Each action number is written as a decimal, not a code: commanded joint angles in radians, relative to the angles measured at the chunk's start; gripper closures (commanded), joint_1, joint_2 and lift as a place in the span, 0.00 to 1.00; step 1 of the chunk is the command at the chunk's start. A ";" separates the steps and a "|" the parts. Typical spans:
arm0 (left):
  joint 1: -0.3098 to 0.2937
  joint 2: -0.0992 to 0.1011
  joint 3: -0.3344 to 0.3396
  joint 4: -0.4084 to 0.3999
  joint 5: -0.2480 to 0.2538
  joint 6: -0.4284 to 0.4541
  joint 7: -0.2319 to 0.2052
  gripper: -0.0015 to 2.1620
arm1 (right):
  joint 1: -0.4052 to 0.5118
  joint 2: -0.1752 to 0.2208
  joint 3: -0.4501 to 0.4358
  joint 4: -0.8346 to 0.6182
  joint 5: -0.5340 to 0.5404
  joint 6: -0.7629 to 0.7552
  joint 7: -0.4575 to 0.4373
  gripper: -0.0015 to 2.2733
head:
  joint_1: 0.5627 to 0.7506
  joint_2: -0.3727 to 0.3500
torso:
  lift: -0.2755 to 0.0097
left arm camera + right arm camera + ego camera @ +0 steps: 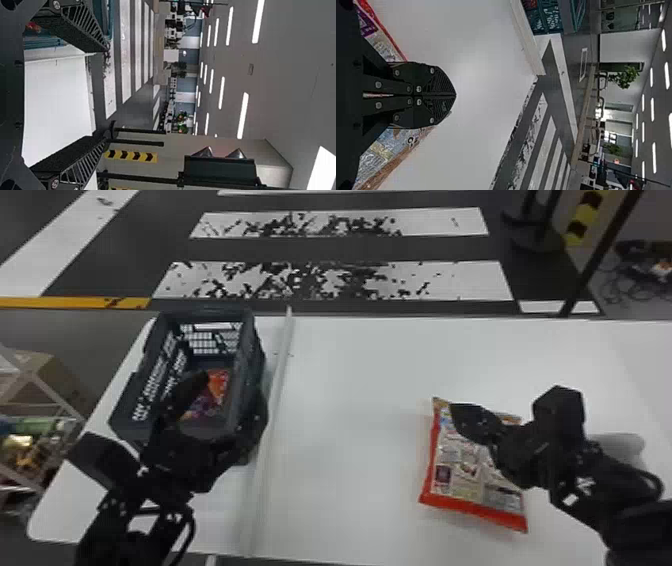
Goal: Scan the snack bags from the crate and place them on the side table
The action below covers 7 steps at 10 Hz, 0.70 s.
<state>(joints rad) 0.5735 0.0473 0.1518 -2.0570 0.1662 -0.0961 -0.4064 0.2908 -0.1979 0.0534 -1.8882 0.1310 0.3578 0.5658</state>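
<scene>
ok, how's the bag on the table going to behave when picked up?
The bag likely flexes and sags: its flat red end looks like thin film. Probably light for its size, being a snack bag. Shiny patches on its wrapper hint it could slip in a loose grip.

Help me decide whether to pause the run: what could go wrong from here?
The left tool, open, overlaps the crate's right wall in the head view; lowering it might knock that wall. The orange and purple bag lies down inside, so the grasp could miss. The right tool, shut, is over the red-edged bag and might nudge it if lowered.
</scene>
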 commanded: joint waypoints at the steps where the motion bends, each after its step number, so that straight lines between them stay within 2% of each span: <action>1: -0.001 0.002 0.000 0.001 0.003 0.000 0.000 0.04 | 0.060 0.000 0.020 -0.057 0.001 0.016 0.006 0.99 | 0.70 0.65 | 0.63; 4: -0.003 0.002 -0.002 0.006 0.003 0.000 -0.005 0.04 | 0.099 0.000 0.088 -0.063 0.027 0.007 0.006 0.99 | 0.70 0.71 | 0.63; 7: -0.004 0.003 -0.008 0.011 0.004 0.000 -0.006 0.04 | 0.067 0.002 0.151 -0.006 0.087 0.025 0.002 0.99 | 0.70 0.77 | 0.63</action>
<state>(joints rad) 0.5685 0.0495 0.1442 -2.0477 0.1702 -0.0958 -0.4126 0.3689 -0.1976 0.1932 -1.9134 0.2073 0.3783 0.5680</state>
